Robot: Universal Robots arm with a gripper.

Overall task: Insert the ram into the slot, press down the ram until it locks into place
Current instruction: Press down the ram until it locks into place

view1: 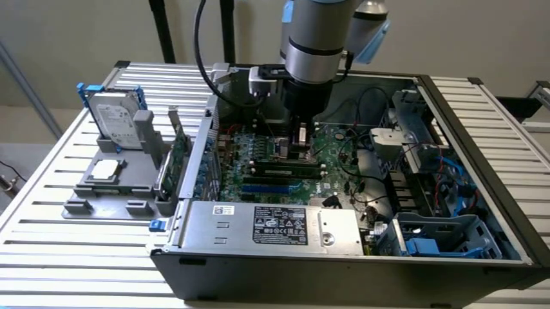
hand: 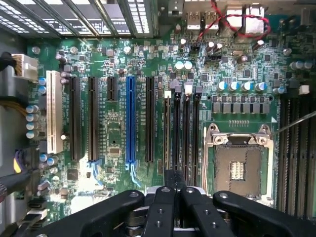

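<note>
Four parallel black memory sockets run up the middle of the wrist view, between the blue expansion slot and the square CPU socket. The gripper comes in from the lower centre with its fingers pinched together and nothing between them, probably so the narrow tip can push rather than grasp. Its tip sits over the near end of the slot. In the centre of the exterior view the ram appears to stand edge-up in that socket (whether the end clips have closed I cannot tell), just below the gripper.
</note>
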